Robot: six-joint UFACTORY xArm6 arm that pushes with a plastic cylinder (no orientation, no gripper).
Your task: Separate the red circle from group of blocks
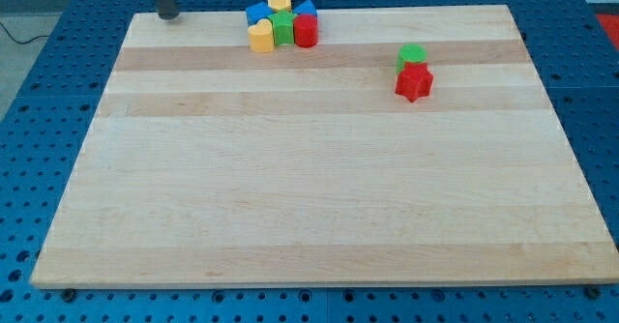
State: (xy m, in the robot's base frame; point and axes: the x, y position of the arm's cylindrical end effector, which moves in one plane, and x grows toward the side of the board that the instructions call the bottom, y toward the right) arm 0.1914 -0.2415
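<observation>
Tip [168, 15] of the bare rod, which has no jaws to open or close, sits at the board's top-left edge. The red circle [306, 31] lies to its right, at the right end of the cluster, touching the green block [282, 29].

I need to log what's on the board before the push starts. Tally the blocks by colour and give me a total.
Yellow: 2, the yellow block at the cluster's top and the yellow block at its left
Blue: 2, the left blue block and the right blue block
Green: 2, the green block in the cluster and the lone green block
Red: 2, the red circle and the red star
Total: 8
</observation>
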